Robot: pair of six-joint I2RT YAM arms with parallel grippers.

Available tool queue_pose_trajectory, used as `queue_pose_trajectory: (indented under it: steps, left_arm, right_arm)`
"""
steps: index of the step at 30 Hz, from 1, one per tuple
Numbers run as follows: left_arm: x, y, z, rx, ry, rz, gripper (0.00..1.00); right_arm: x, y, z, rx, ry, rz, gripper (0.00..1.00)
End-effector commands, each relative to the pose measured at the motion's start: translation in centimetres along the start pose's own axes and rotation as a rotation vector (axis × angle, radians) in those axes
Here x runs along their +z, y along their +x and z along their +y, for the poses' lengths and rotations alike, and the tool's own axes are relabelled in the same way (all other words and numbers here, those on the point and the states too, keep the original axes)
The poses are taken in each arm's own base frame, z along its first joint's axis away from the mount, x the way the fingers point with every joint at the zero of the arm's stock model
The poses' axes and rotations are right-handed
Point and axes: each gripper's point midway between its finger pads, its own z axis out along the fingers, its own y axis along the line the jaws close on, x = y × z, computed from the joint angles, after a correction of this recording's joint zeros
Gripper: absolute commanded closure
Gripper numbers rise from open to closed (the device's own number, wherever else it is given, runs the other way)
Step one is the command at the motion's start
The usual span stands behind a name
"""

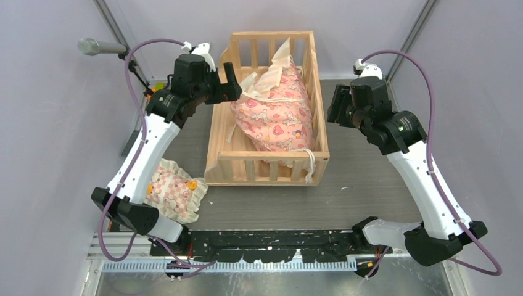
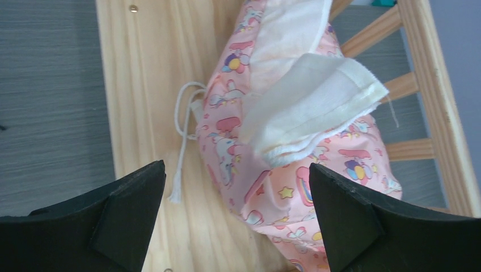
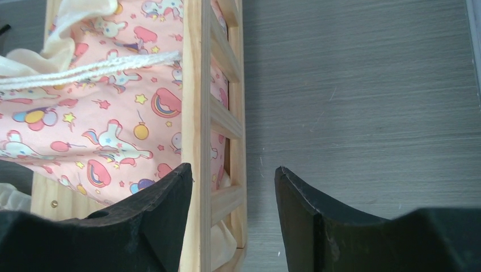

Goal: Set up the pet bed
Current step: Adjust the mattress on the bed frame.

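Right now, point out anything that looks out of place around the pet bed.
The cushion sits bunched and askew in the bed, not flat: its cream frill sticks up and a cord hangs over the near rail. The small pillow lies outside the bed, on the table by the left arm.

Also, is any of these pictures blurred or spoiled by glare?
Top external: even light, sharp, no glare on the pet bed. Left wrist: pink cushion sharp, the fingers of the left hand dark and featureless. Right wrist: table grain crisp.
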Motion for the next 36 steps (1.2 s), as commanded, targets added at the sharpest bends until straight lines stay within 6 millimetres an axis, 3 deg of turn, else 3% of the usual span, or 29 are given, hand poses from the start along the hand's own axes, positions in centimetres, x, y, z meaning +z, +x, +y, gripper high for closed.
queue_pose_trajectory:
  steps: [1, 5, 11, 16, 18, 19, 22, 25, 31, 36]
  left_arm:
    - [0.1, -2.6, -3.6, -0.074, 0.160, -0.072, 0.00]
    - [1.4, -1.7, -4.2, -0.089, 0.186, -0.019, 0.00]
    - [3.2, 2.6, -3.0, -0.066, 0.163, 0.100, 0.00]
    - [4.5, 5.3, -3.4, -0.049, 0.208, 0.198, 0.02]
    - [4.7, 5.5, -3.7, -0.037, 0.224, 0.224, 0.20]
    - [4.7, 5.4, -3.7, -0.031, 0.223, 0.232, 0.35]
    - [3.8, 3.8, -3.8, -0.001, 0.213, 0.208, 0.78]
    - [2.1, 1.2, -4.0, 0.036, 0.207, 0.138, 0.98]
    - [-2.3, -4.9, -2.6, 0.080, 0.161, -0.033, 1.00]
    - [-4.3, -8.1, -0.2, 0.078, 0.089, -0.132, 1.00]
  right_arm:
    - [0.1, 0.6, 0.2, -0.017, -0.024, 0.007, 0.40]
    - [0.3, 0.9, 0.4, -0.013, -0.034, 0.013, 0.40]
    - [-0.2, 0.6, 0.4, -0.024, -0.049, 0.000, 0.40]
    - [-1.0, 0.1, 1.4, -0.054, -0.111, 0.005, 0.40]
    - [-1.5, -0.1, 2.0, -0.062, -0.152, 0.005, 0.40]
    - [-1.8, -0.1, 2.4, -0.069, -0.177, 0.006, 0.40]
    - [-2.6, -0.3, 3.9, -0.080, -0.272, 0.001, 0.40]
    - [-3.3, -0.4, 5.7, -0.083, -0.381, 0.007, 0.40]
    - [-3.6, -1.1, 8.5, -0.056, -0.494, 0.018, 0.38]
    - [-1.3, -0.6, 10.5, -0.053, -0.466, 0.041, 0.32]
